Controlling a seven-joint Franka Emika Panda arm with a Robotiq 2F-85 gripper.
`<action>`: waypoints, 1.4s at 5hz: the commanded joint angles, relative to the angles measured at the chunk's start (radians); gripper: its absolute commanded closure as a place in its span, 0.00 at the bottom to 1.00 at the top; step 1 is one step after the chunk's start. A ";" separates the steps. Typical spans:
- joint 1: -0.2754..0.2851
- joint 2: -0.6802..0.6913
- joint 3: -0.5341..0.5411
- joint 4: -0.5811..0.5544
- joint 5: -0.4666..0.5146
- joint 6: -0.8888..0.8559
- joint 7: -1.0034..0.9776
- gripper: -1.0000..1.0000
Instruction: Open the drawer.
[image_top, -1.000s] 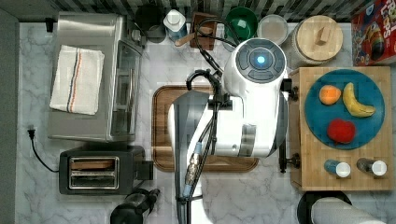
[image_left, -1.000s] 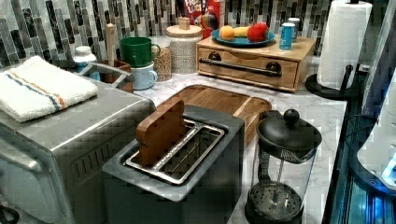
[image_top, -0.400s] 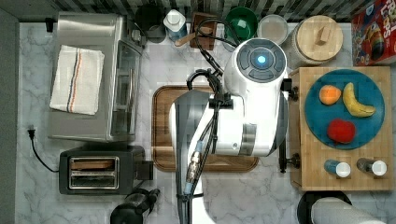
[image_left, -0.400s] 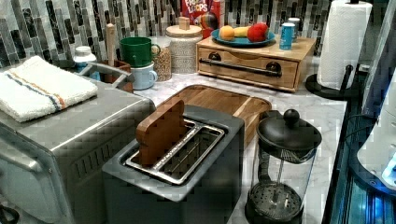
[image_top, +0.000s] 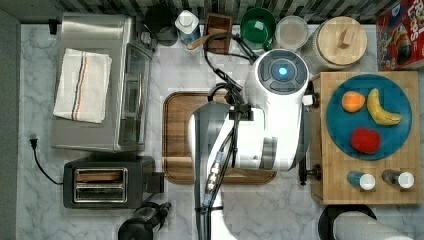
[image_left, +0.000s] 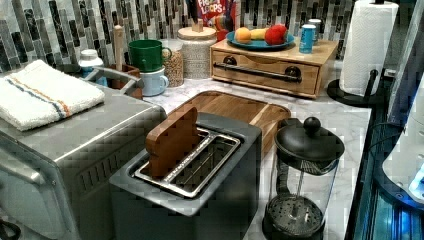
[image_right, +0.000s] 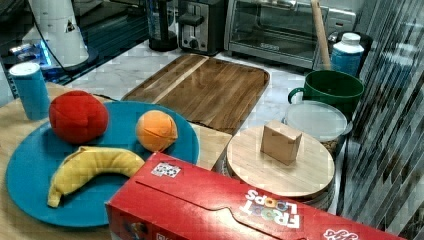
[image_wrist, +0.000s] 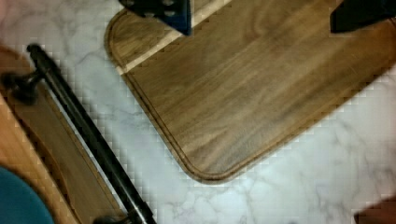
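Wrist view: the gripper (image_wrist: 261, 11) hung over the tray (image_wrist: 252, 88), fingers apart and empty. The drawer (image_left: 267, 75) sat shut, its handle (image_wrist: 88, 135) untouched beside the tray.

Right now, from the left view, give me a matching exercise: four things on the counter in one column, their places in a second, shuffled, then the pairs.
Things:
1. banana
2. folded towel
3. wooden slice
4. paper towel roll

Places:
A. standing in a toaster slot
B. upright on a black stand beside the drawer
C. on the blue plate above the drawer
D. lying on top of the toaster oven

Pairs: 1-C, 2-D, 3-A, 4-B
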 joint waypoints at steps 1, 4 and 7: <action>-0.081 -0.110 -0.095 -0.190 -0.048 0.124 -0.425 0.00; -0.123 -0.122 -0.160 -0.339 -0.079 0.345 -0.670 0.00; -0.094 -0.097 -0.156 -0.364 -0.070 0.420 -0.636 0.00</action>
